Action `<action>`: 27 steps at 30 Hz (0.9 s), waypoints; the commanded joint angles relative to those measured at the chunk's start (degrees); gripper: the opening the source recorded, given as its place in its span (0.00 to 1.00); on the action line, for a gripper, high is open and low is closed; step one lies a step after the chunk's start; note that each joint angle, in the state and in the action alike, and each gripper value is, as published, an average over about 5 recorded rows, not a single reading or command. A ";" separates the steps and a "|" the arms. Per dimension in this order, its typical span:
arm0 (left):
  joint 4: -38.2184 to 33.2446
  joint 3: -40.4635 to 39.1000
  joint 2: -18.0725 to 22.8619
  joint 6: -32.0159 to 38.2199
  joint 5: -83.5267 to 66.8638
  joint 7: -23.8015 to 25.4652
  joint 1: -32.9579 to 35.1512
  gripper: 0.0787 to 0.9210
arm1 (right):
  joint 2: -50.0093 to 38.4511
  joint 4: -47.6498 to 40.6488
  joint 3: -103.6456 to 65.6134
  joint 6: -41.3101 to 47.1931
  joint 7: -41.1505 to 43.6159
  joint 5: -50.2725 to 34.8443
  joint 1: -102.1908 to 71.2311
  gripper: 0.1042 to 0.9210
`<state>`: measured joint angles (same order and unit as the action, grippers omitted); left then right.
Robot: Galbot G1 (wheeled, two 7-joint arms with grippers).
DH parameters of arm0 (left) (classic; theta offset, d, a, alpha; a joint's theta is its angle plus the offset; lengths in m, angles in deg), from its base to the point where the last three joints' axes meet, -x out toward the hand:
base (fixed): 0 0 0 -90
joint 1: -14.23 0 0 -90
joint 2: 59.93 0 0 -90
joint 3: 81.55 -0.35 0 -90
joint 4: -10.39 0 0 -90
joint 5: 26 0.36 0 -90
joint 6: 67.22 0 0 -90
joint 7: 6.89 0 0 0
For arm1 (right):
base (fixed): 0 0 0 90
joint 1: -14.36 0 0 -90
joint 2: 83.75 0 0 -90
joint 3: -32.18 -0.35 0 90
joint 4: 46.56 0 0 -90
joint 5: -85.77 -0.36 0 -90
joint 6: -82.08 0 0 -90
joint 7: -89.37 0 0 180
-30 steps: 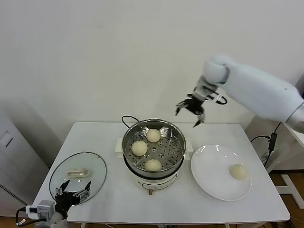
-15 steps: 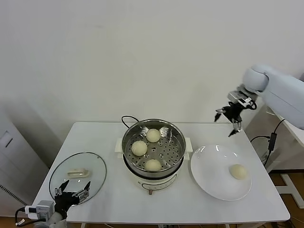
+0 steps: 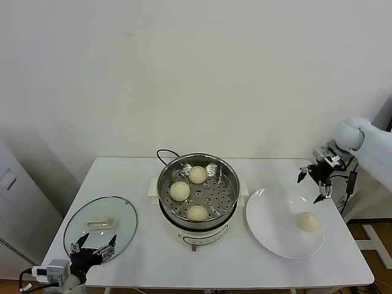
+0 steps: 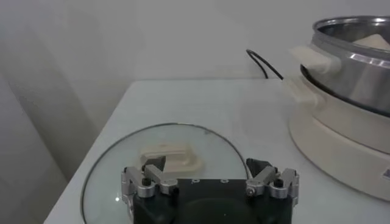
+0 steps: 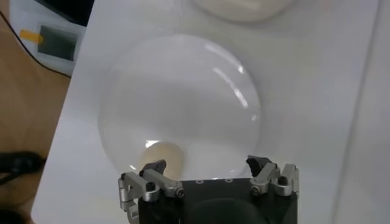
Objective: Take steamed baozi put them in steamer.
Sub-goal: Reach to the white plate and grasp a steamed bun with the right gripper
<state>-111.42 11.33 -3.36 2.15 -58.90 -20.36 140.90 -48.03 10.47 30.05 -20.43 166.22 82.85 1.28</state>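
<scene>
Hovering right end effector (image 3: pixel 316 181) spread above last baozi (image 3: pixel 307 221); soft, light, we'd pinch sides gently.

You find no text, label, brand, number or sign that can be read in any view here.

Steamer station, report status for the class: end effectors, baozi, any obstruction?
Right end effector open, above the plate; left end effector open, parked by the glass lid. Three baozi in the steamer, one baozi on plate. Nothing in the way.
</scene>
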 commanded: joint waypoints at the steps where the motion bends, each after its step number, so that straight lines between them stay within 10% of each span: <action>1: -0.03 -0.09 -0.01 -0.07 0.09 -0.03 0.02 0.88 | -2.32 -0.30 -10.83 -0.03 -2.51 6.72 -13.23 0.88; 27: -0.12 -0.43 0.32 -0.06 0.71 -0.01 0.23 0.88 | 0.63 -1.94 -17.70 0.75 -8.22 13.45 -21.78 0.88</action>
<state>-111.51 10.94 -3.09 2.08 -58.26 -20.37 141.12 -47.78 8.81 14.75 -19.86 159.63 94.27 -17.71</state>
